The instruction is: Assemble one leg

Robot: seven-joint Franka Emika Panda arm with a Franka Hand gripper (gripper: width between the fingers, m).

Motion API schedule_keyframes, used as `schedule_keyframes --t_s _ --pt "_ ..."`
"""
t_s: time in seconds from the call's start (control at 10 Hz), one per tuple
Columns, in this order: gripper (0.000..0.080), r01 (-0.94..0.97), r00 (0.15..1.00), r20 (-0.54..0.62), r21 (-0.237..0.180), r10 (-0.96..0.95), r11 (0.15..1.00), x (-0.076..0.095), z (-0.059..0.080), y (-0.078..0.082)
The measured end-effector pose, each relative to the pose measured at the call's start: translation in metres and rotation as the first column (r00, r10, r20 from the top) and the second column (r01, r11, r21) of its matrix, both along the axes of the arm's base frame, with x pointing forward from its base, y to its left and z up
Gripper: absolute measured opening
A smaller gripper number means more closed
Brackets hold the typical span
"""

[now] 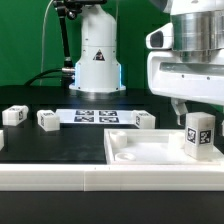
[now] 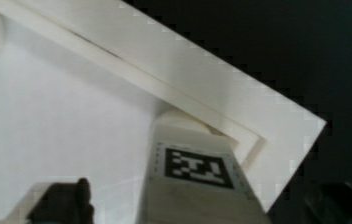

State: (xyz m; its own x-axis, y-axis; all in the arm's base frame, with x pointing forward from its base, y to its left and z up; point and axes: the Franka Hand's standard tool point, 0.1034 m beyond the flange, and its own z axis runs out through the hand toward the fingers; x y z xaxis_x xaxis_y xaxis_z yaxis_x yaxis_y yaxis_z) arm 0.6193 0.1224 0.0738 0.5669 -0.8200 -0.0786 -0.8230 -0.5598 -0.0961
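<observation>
matte black table (image 1: 60,150), blocky white leg (image 1: 198,135)

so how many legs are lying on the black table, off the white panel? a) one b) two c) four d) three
d: the outermost leg, its neighbour leg and the leg past the marker board lie on the table; the fourth leg stands upright on the white panel.
</observation>
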Motion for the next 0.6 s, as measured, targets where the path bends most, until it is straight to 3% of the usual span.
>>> schedule_keyframes --t_s 0.2,0.6 --pt "0.0647 -0.246 0.969 0.021 -0.017 0.246 0.969 0.0025 0.0034 -0.0003" --pt "0.0649 -0.669 0.739 0.031 -0.087 0.673 0.738 0.0033 0.0047 -0.0016"
